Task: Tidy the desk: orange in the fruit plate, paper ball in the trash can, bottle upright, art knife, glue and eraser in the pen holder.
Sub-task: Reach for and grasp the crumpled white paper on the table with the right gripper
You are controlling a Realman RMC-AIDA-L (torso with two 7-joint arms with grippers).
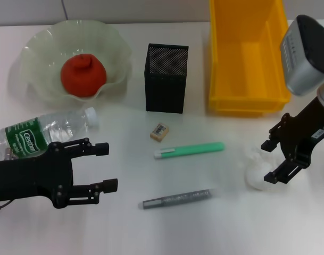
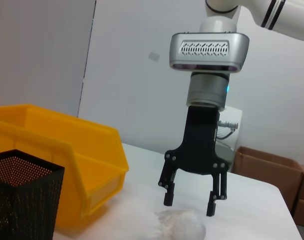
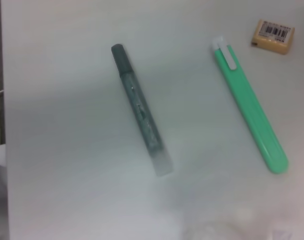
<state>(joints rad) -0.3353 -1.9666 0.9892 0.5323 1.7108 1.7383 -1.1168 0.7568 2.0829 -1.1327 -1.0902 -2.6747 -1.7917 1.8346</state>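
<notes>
Head view showed the right end effector (image 1: 276,159) spread wide just over the paper ball (image 1: 254,167), a crumpled white wad on the table (image 1: 204,223) near the trash can (image 1: 247,53); the left end effector (image 1: 106,167) hung unclenched beside the bottle (image 1: 39,133).

bottle (image 1: 31,137) label — "Cestbon", eraser (image 1: 159,132) — barcode

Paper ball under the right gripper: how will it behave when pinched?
The paper ball looks crumpled and loose, so it probably squashes and weighs little. Its lumpy shape likely won't roll far. The right gripper hangs open above it; a light nudge could slide it on the smooth table.
</notes>
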